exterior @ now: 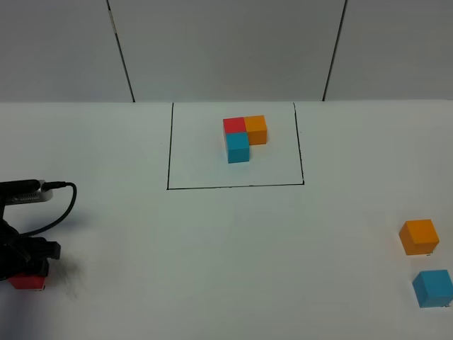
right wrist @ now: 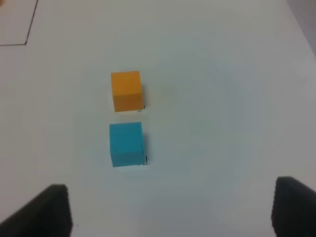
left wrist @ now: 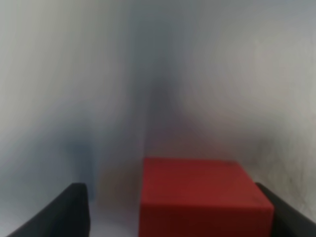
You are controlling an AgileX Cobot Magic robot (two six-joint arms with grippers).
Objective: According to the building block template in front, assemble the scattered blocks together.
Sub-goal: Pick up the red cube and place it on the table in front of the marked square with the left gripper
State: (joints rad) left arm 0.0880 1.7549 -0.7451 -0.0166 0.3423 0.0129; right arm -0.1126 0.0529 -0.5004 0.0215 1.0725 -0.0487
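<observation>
LEFT ARM AT THE RED CUBE: The left jaws are straddling the red cube (left wrist: 202, 197), one of the scattered blocks on the white bench (exterior: 212, 269). They are standing part-way apart with nothing gripped yet. One finger (left wrist: 294, 224) appears to be touching the cube's side, though the close view is blurred, while a clear gap is showing at the other. If the jaws are closing from here, the nearer finger risks shoving or twisting the cube, giving a skewed hold that would spoil its fit later.

The right jaws are hanging wide and empty, with the orange cube (right wrist: 126, 90) and blue cube (right wrist: 126, 143) lying ahead of them, just apart from each other. The building block template (exterior: 244, 137) is sitting well beyond both pairs of jaws, inside its black frame (exterior: 233, 187).
</observation>
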